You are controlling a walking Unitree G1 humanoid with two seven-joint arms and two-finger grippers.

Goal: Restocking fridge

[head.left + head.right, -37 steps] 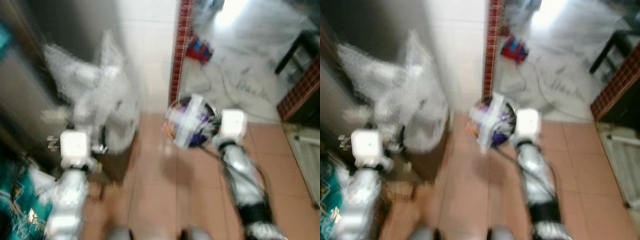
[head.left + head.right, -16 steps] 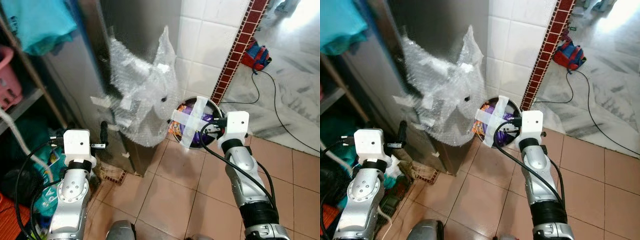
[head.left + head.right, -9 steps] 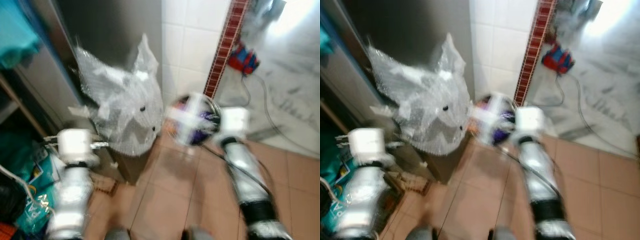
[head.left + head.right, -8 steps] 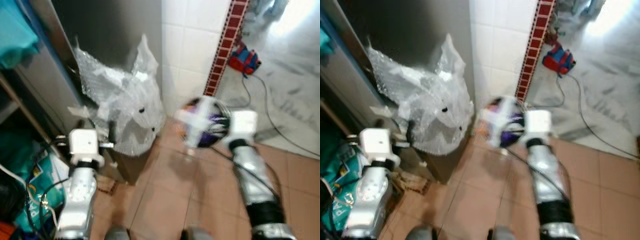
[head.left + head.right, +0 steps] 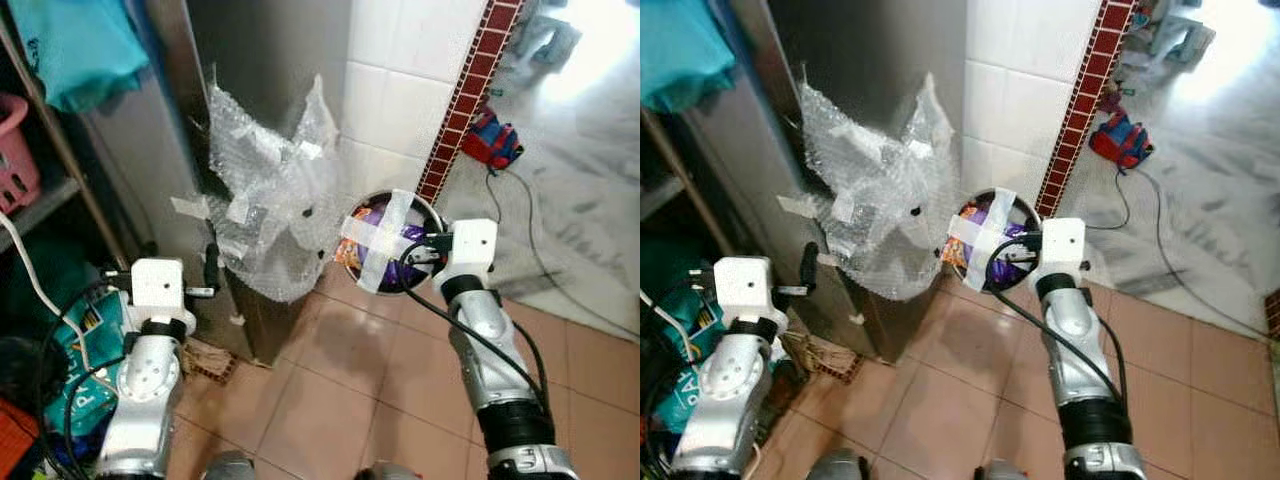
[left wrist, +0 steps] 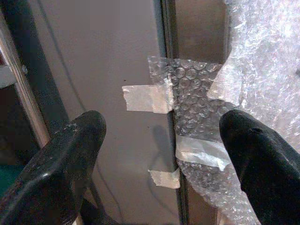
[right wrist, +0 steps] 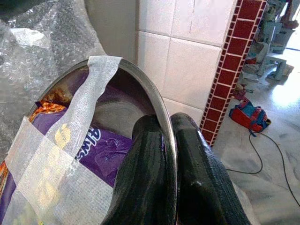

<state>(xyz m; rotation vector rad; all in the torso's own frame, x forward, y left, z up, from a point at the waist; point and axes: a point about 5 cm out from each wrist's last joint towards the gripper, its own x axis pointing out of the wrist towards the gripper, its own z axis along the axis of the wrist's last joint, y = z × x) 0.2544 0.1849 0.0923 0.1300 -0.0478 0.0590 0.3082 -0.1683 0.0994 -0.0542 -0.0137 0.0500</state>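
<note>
Terracotta floor tiles (image 5: 340,380) run up to a white-tiled wall (image 5: 400,90) edged by a strip of red brick tiles (image 5: 470,90), with grey marbled floor beyond. At far left, shelves hold a teal cloth (image 5: 70,45) and a pink basket (image 5: 15,150). Next to them stands the steel fridge (image 5: 250,60), its lower corner wrapped in bubble wrap (image 5: 265,215) held on with strips of tape (image 6: 143,98). The left gripper (image 6: 161,154) is raised before the fridge's side, its two fingers spread wide with nothing between them, close to the taped wrap without touching it. Right of the wrap, held in the air over the floor, is a steel bowl (image 5: 385,245) holding purple and orange snack packets (image 7: 89,147), with white tape crossed over its mouth. The right gripper (image 7: 166,140) pinches the bowl's rim, one finger inside and one outside. Further right, a red and blue bag (image 5: 492,140) lies on the marbled floor beside a black cable (image 5: 510,220).
</note>
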